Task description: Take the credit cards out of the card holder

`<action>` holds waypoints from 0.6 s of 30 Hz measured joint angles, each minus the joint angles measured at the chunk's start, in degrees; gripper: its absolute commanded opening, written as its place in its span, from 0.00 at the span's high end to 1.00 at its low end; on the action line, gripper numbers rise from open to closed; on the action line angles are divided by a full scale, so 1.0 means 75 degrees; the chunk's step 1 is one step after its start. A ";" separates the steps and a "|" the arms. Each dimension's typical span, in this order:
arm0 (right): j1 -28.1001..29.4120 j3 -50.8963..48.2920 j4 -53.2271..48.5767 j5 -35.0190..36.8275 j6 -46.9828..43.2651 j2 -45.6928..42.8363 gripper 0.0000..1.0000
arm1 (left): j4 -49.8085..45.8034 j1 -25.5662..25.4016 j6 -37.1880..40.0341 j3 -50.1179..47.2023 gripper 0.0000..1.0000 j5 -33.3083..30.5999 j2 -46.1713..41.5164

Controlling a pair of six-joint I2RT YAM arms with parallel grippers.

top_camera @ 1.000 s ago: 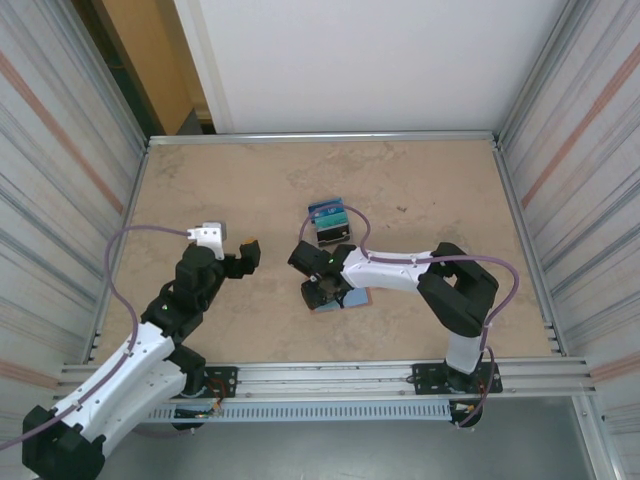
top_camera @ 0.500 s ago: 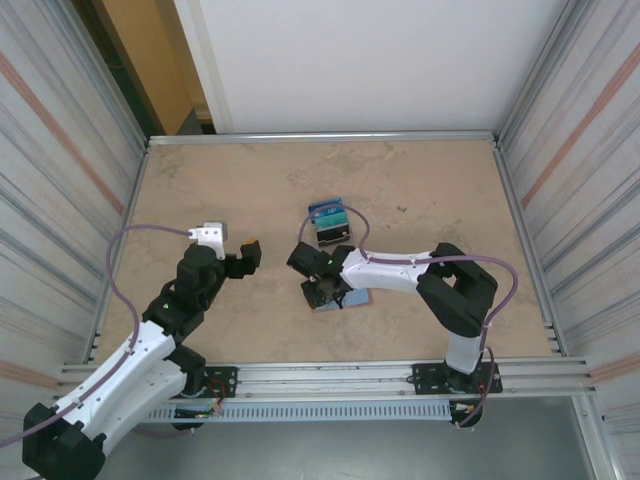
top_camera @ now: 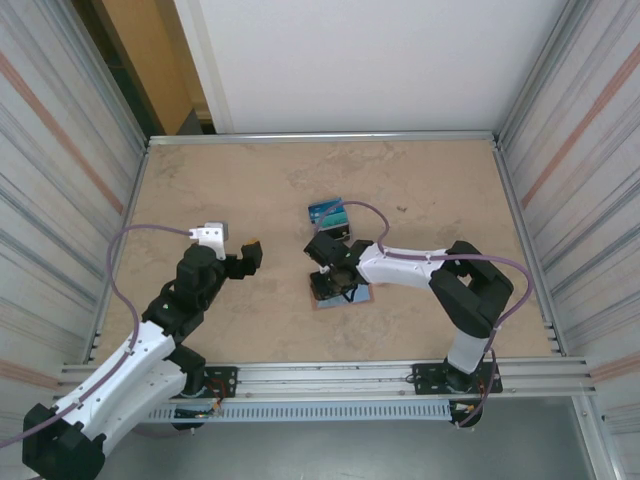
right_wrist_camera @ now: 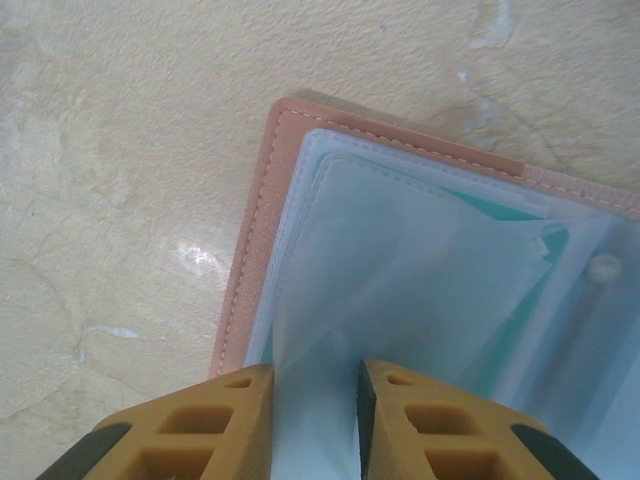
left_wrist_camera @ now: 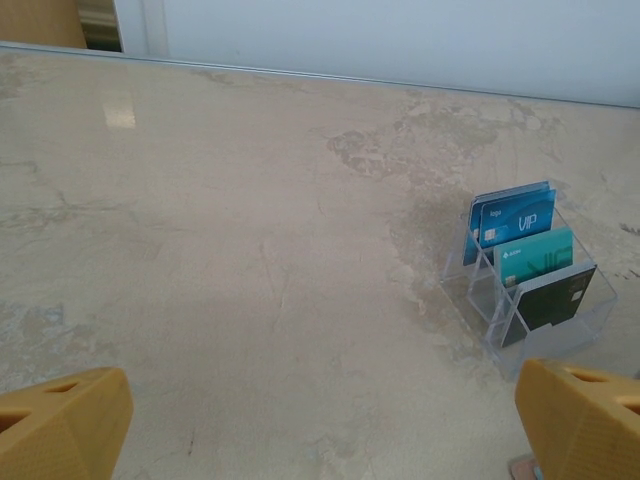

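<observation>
— Where is the card holder [right_wrist_camera: 248, 232] from the fingers?

— Directly under the right gripper [right_wrist_camera: 313, 378]. It lies open on the table, its pinkish stitched edge running away from the left fingertip. The two fingers are drawn close together, with a clear sleeve [right_wrist_camera: 330, 290] of the holder between them.

— And the card?

— A teal card [right_wrist_camera: 520, 300] shows through the plastic, beyond the fingertips and off to their right. Its visible edge runs along the holder's far edge, across the line of the fingers. My guess is that the sleeve has to be lifted clear before the card can slide out.

— Which arm is nearer?

— The right, by far. The left gripper [left_wrist_camera: 320, 425] hangs well apart with its fingers spread wide, holding nothing.

— Any writing?

— Ahead of the left fingers, a clear stand [left_wrist_camera: 480, 292] holds at least four cards. The blue card [left_wrist_camera: 515, 215] reads "VIP", and the smaller print is too fine to read.
</observation>
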 measured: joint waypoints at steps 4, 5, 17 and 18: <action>-0.0012 -0.0003 0.0000 -0.0009 0.0003 -0.0163 0.77 | 0.0000 -0.0003 0.0012 0.0003 0.01 0.0093 -0.0038; -0.0012 -0.0003 0.0000 -0.0009 0.0003 -0.0195 0.77 | 0.0003 -0.0009 0.0032 0.0003 0.01 0.0114 -0.0035; -0.0248 -0.0079 -0.0003 -0.0041 0.0143 -0.0463 0.70 | 0.0009 -0.0662 0.0399 0.0487 0.01 -0.0041 0.0119; -0.0294 -0.0102 -0.0009 -0.0055 0.0143 -0.0519 0.68 | 0.0012 -0.0772 0.0460 0.0554 0.01 -0.0114 0.0175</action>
